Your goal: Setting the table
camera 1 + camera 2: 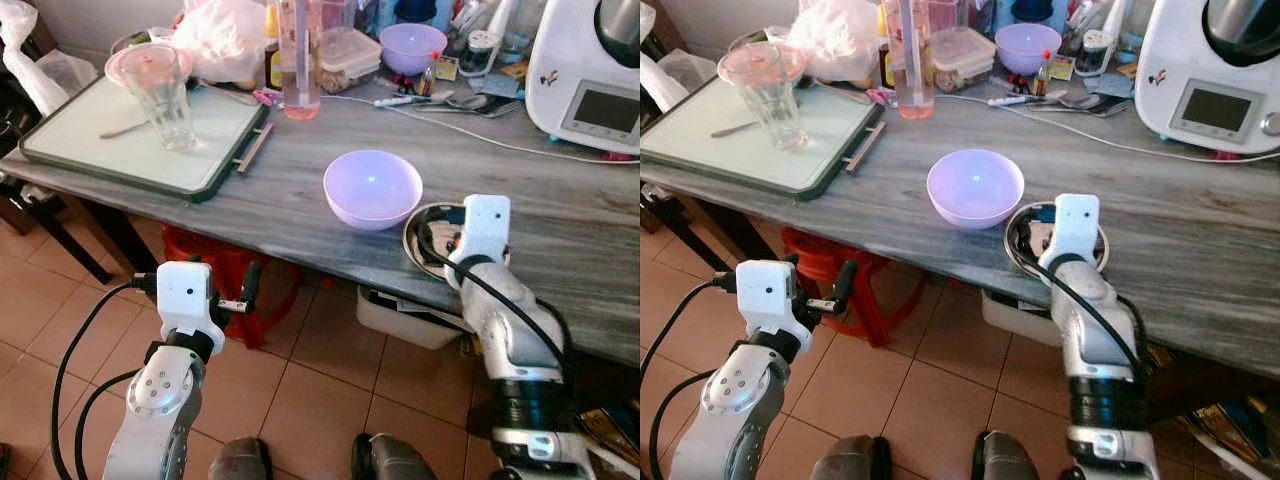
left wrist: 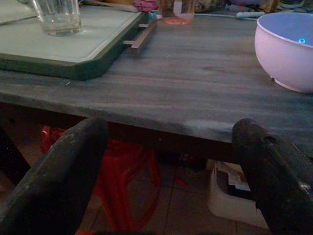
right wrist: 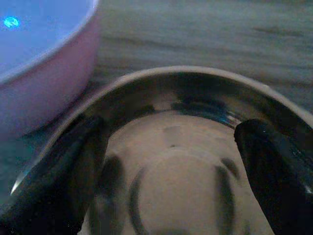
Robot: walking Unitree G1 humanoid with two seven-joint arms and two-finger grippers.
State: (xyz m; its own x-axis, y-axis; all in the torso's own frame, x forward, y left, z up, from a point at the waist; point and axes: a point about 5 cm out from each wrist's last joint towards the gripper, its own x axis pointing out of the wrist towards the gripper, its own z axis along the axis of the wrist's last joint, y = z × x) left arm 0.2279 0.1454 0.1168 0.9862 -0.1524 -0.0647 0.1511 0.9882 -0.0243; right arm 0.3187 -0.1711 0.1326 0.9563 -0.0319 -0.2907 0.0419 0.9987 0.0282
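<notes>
My right gripper [image 3: 171,161] hangs over the steel bowl [image 3: 195,98], jaws apart, just right of the lilac bowl [image 1: 372,187]. My left gripper [image 2: 171,161] waits in front of the table's [image 1: 300,215] near edge, jaws apart.

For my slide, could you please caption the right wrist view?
Right gripper open over a shiny round steel bowl, beside a lilac plastic bowl on the grey table.

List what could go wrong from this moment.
1. The steel bowl sits at the table edge; the right gripper, fingers spread over it, could nudge it off.
2. The lilac bowl is right beside the steel bowl, so a careless lift or push may knock it.
3. The left gripper hangs open in front of the tabletop; moving it forward too low could strike the edge.
</notes>
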